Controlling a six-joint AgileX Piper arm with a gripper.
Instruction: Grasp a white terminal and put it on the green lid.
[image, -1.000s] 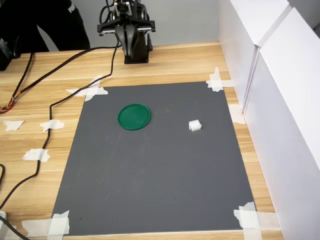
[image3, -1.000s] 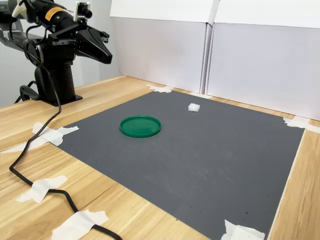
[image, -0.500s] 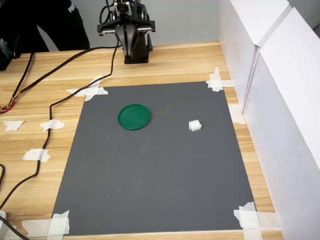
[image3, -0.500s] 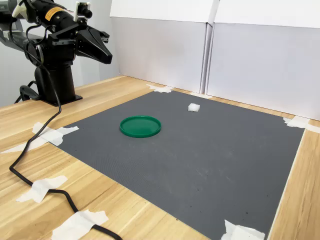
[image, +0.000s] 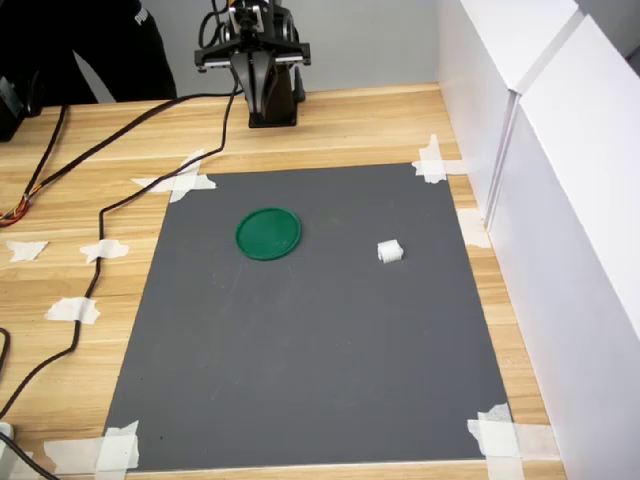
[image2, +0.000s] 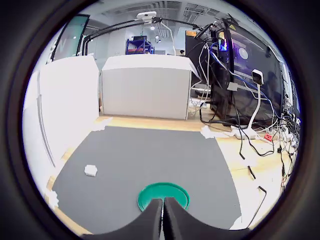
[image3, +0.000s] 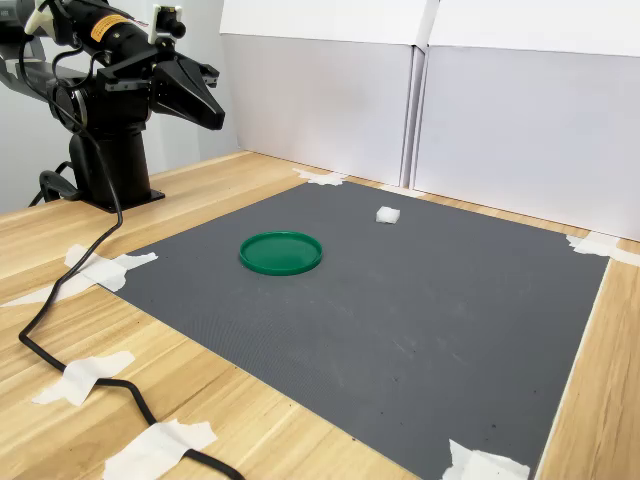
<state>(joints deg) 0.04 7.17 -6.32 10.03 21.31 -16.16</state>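
In the first exterior view we see the green lid (image: 268, 233) lying flat on the dark grey mat (image: 310, 400), toward the mat's far half. The white terminal (image: 389, 251) sits on the mat well apart from it, toward the first exterior view's right and a little nearer the camera. The gripper (image: 266, 98) hangs by the arm's base at the far edge of the wooden table (image: 60, 200), beyond the mat. A black cable (image: 120, 200) trails across the wood past pieces of white tape (image: 180, 182).

In the wrist view we look down over the mat — the two black fingers (image2: 151, 221) meet with only a thin slit between them, and nothing is held. The green lid (image2: 172, 191) shows just past the tips, the white terminal (image2: 90, 170) off to one side near the white wall panel (image2: 65, 100).

In the second exterior view the gripper (image3: 210, 110) is raised well above the table at the second exterior view's left, pointing toward the mat (image3: 420, 330). The lid (image3: 281, 253) lies nearer the camera; the terminal (image3: 388, 214) rests farther back, close to the white panels (image3: 500, 130) — both untouched.
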